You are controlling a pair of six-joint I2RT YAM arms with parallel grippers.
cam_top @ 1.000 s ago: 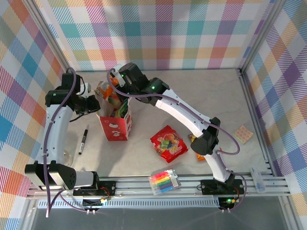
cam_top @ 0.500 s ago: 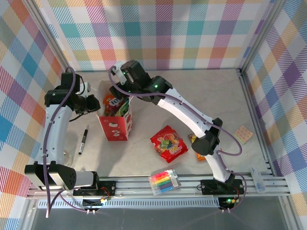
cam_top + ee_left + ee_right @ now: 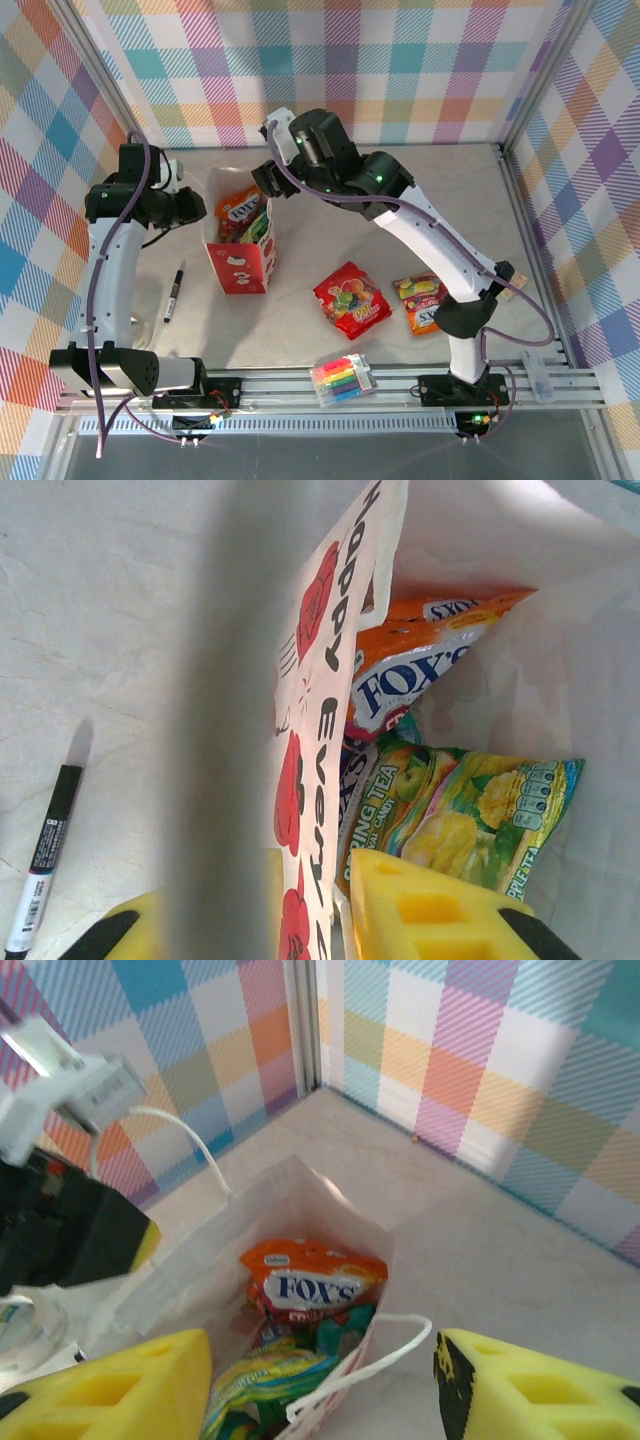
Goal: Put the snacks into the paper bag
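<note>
**Right fingers spread above the bag, left fingers astride its wall**

The right gripper [image 3: 322, 1360] hangs with its two yellow fingers [image 3: 120, 1385] well apart. Nothing is between them and they touch nothing. Directly beneath it stands the upright white-and-red paper gift bag [image 3: 335, 1225], its mouth open. Inside, below that gripper, a glossy orange FOXS candy pouch [image 3: 312, 1282] lies on top. A yellow-green fruit-print pouch [image 3: 470, 815] sits lower down, with slivers of teal and purple wrappers between the two.

The left gripper [image 3: 315, 870] sits at the bag's wall on the side away from the right arm. One yellow finger is outside and the other inside, with the printed "Happy Every" wall running between them. The gap is narrow, and I cannot tell whether the pads press the paper. The yellow-green pouch lies just beside the inner finger. A black pen with a white label [image 3: 45, 860] lies on the outer side of this gripper, apart from it.

Well away from both grippers, toward the arm bases, a red glossy fruit-print pouch [image 3: 352, 298] and an orange fruit-print pouch [image 3: 422, 302] lie flat on the pale stone-look table [image 3: 295, 320]. A clear pack of rainbow markers [image 3: 343, 378] lies nearer the rail.
</note>
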